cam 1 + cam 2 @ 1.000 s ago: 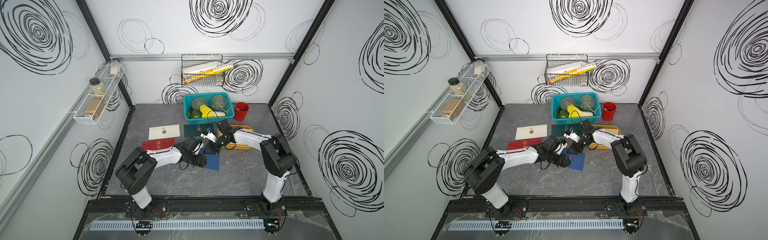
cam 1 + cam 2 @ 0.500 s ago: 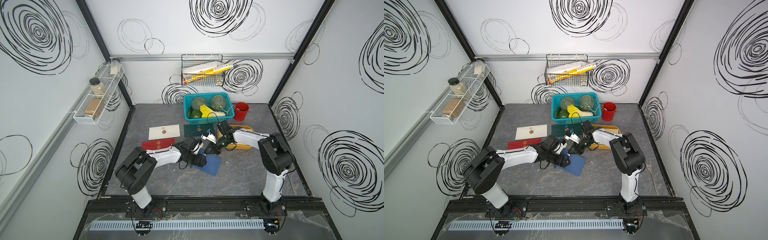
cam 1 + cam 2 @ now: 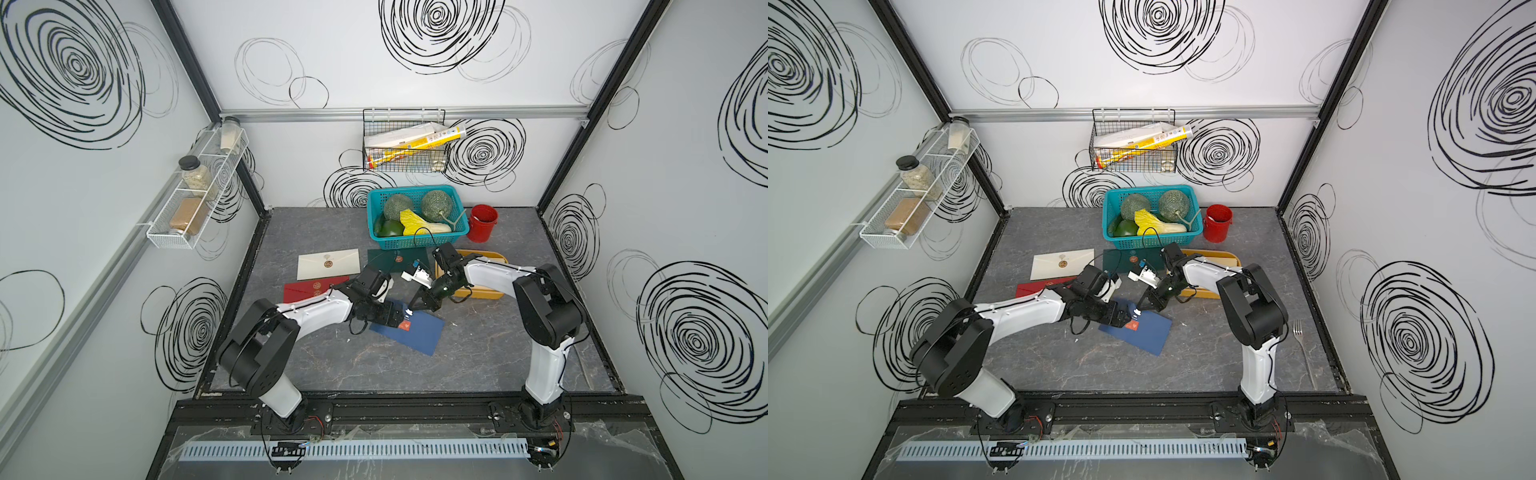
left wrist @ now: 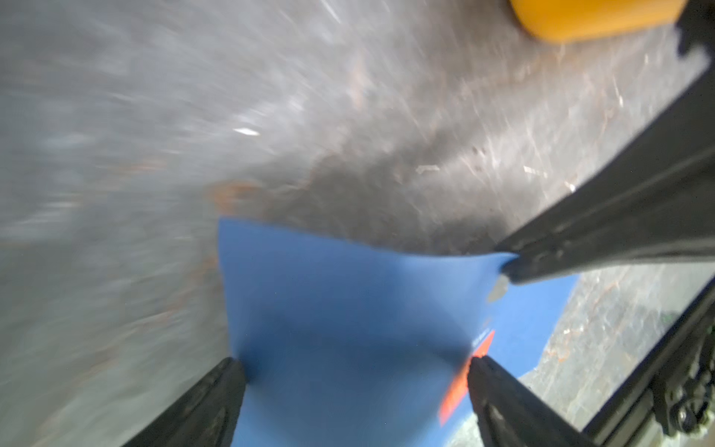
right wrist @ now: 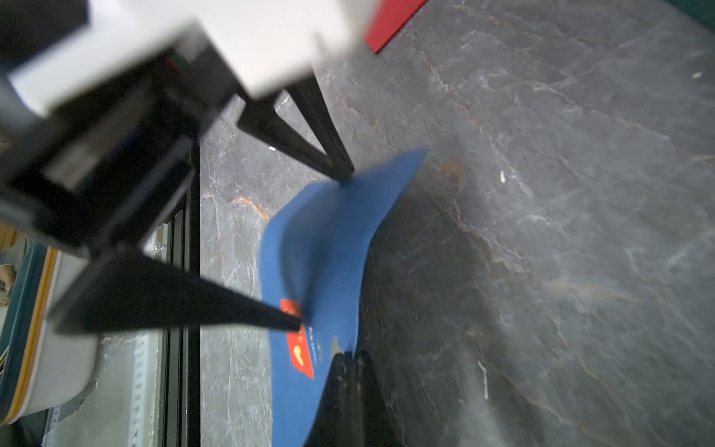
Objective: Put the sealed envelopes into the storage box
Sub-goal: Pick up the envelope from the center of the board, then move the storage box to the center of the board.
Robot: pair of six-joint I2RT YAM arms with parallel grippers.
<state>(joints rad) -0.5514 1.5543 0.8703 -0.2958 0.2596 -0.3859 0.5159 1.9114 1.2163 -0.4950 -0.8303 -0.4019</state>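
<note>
Pinching one long edge of the navy envelope (image 3: 409, 332) with the right fingers (image 5: 346, 381), pressed tight together on the paper and bowing it up off the grey bench (image 3: 478, 353). Holding the left fingers (image 3: 397, 319) wide apart across the same envelope, one tip by its red label (image 5: 300, 354). Lying at frame centre in both top views, below and left of the orange-yellow storage box (image 3: 484, 294), outside it. Resting flat further up-left: white envelope (image 3: 328, 266), dark green envelope (image 3: 384, 266), red envelope (image 3: 309, 287).
</note>
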